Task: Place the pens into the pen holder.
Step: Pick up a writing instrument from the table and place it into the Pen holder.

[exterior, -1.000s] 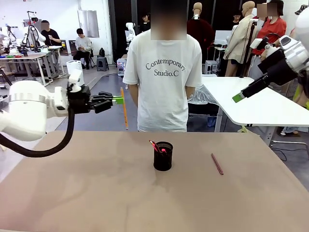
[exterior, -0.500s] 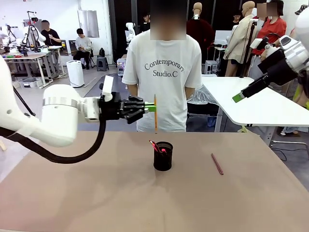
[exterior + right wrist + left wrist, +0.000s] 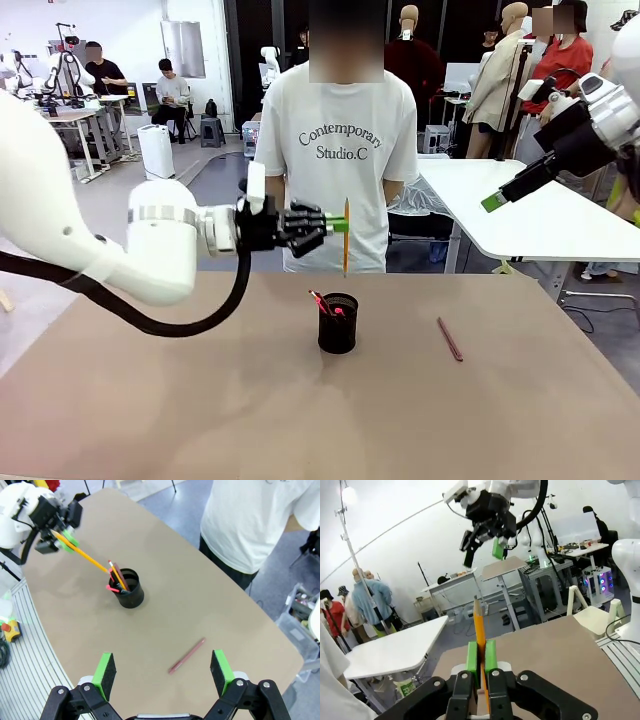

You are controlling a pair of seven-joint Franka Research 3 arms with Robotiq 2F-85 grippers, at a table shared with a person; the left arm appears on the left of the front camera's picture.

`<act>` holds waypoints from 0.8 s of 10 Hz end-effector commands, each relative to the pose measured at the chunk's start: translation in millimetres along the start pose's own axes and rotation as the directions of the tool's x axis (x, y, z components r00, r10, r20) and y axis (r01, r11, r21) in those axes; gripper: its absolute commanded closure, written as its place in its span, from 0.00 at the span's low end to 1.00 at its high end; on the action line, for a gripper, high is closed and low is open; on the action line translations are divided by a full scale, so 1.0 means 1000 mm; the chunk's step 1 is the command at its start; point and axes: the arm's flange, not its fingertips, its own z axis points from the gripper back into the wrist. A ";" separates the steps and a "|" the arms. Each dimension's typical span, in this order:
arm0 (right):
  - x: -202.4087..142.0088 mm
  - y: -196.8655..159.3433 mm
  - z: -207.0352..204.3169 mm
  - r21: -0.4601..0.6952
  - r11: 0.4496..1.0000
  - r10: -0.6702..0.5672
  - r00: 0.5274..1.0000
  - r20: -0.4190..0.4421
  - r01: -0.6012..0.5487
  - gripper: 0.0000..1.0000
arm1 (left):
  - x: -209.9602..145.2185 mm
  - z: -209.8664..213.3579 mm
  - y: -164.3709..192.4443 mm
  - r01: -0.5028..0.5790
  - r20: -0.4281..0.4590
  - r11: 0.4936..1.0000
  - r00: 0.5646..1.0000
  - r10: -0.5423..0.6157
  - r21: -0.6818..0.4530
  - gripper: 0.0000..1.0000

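My left gripper (image 3: 338,225) is shut on the yellow-orange pen (image 3: 346,238), which hangs upright with its tip just above the black mesh pen holder (image 3: 338,324). In the left wrist view that pen (image 3: 479,625) stands between the green pads (image 3: 472,656). A pen with a red end (image 3: 320,301) leans inside the holder. The reddish-brown pen (image 3: 450,339) lies flat on the table to the holder's right. My right gripper (image 3: 494,201) hovers open, high at the right. From its wrist view the right gripper (image 3: 163,667) looks down on the holder (image 3: 130,595) and the reddish-brown pen (image 3: 187,655).
A person in a white T-shirt (image 3: 342,150) stands at the table's far edge, just behind the holder. A white table (image 3: 520,215) stands at the back right. The brown tabletop (image 3: 200,400) lies bare around the holder.
My left arm has carried the yellow-orange pen to the right, from well left of the holder to just above it. The right arm has stayed still.
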 end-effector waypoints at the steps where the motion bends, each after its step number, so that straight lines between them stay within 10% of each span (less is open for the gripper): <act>1: 0.000 -0.001 0.000 0.014 1.000 0.000 1.000 0.020 0.000 0.00 | -0.016 -0.009 0.005 -0.021 0.017 1.000 1.000 0.021 0.004 1.00; 8: 0.000 -0.001 0.000 0.014 1.000 0.000 1.000 0.020 0.000 0.00 | -0.014 -0.003 0.001 -0.026 -0.001 1.000 1.000 0.026 -0.003 1.00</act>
